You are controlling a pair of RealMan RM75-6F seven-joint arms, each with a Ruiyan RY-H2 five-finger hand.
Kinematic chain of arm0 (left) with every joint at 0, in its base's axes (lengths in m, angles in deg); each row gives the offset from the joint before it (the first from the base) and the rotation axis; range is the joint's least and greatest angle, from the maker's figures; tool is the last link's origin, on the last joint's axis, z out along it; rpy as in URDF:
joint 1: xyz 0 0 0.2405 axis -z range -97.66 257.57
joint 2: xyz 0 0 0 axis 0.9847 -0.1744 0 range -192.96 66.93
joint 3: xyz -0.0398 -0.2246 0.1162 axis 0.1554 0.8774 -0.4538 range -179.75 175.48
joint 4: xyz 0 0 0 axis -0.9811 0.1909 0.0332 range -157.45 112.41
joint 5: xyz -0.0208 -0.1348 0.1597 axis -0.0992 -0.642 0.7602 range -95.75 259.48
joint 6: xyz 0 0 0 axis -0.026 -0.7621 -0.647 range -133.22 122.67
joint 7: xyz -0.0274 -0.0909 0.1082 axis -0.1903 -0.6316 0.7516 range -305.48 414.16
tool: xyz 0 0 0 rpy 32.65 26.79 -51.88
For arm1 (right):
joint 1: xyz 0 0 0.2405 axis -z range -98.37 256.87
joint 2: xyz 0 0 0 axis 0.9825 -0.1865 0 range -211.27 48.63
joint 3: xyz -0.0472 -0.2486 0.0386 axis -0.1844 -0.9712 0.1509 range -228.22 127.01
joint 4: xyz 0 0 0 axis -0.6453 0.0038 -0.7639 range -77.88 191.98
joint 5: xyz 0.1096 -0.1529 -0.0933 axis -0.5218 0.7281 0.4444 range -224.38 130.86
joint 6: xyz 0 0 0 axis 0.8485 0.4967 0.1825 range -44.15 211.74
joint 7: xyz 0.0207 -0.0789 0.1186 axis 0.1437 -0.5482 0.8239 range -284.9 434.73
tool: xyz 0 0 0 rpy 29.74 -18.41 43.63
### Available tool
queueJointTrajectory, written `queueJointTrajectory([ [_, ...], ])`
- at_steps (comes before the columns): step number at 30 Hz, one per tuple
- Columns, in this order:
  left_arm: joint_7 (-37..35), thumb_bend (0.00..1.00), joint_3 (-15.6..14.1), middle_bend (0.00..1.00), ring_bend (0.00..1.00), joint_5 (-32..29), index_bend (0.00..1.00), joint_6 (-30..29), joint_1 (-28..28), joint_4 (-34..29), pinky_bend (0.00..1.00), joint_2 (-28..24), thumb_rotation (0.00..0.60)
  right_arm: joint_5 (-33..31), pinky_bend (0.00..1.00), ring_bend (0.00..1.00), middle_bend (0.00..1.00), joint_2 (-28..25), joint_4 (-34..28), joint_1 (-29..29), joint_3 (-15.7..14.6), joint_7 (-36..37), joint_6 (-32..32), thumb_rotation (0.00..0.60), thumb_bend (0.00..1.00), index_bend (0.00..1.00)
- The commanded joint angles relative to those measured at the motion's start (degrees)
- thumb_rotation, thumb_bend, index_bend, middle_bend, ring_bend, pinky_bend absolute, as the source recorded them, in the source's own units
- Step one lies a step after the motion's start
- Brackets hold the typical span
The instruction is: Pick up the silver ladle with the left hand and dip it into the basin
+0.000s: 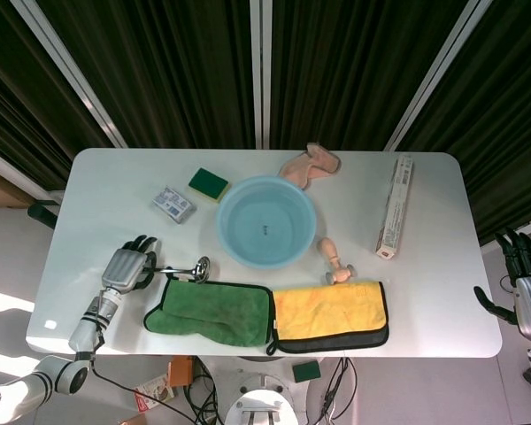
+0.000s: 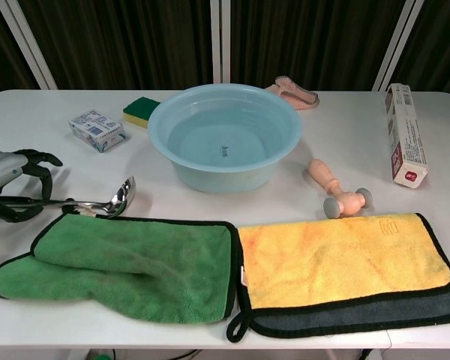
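Chest view crops the left hand (image 2: 11,191) at the frame's edge, so only its dark fingers (image 2: 41,169) and part of the silver palm show, and whether they truly clamp the handle is hard to make out. From the head view the left hand (image 1: 128,268) sits over the handle end of the silver ladle (image 1: 184,268), fingers curled loosely around it, not spread wide, not plainly closed; I cannot tell if it has a grip. The ladle lies flat on the white table (image 1: 442,266), bowl (image 2: 121,196) pointing toward the light blue basin (image 2: 223,101), just above the top edge of the green towel (image 2: 127,266). Basin stands mid-table, just a little way from the ladle's bowl. The right hand (image 1: 529,283) hangs off the table's right edge, partly cut off by the frame, fingers apart and upright, holding nothing. A yellow towel (image 2: 345,259) lies beside the green one
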Motion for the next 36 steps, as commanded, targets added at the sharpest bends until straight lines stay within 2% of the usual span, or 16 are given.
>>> queueJointTrajectory([
  [1,0.13,0.35,0.06,0.14,0.09,-0.13,0.55,0.05,-0.01,-0.10,0.23,-0.04,0.600,-0.01,0.00,0.00,0.00,0.01,0.03,0.02,0.01,0.02,-0.04,0.600,0.25,0.00],
  [9,-1.65,0.39,0.38,0.15,0.09,-0.48,0.59,0.20,-0.08,-1.68,0.23,-0.73,0.600,0.01,0.00,0.00,0.00,-0.03,0.05,0.06,0.00,0.07,-0.09,0.600,0.25,0.00],
  [18,-7.16,0.41,1.07,0.26,0.15,0.00,0.67,-0.84,0.00,-5.19,0.26,-3.52,0.600,-0.02,0.00,0.00,0.00,0.02,0.14,-0.04,-0.01,0.19,0.14,0.600,0.25,0.00],
  [23,-10.51,0.41,1.30,0.36,0.22,-0.16,0.68,0.18,0.38,-8.06,0.35,-5.79,0.600,-0.02,0.00,0.00,0.00,0.06,0.21,-0.09,0.00,0.28,0.20,0.600,0.25,0.00],
  [27,-13.81,0.41,1.43,0.40,0.30,-0.38,0.69,1.21,0.65,-10.27,0.50,-7.47,0.600,0.04,0.00,0.00,0.00,0.02,0.18,-0.03,0.02,0.29,0.02,0.600,0.25,0.00],
  [36,-17.84,0.41,1.54,0.42,0.33,-0.11,0.69,1.86,1.18,-12.62,0.55,-9.70,0.600,0.23,0.00,0.00,0.00,-0.02,-0.06,-0.08,-0.06,-0.04,0.04,0.600,0.25,0.00],
])
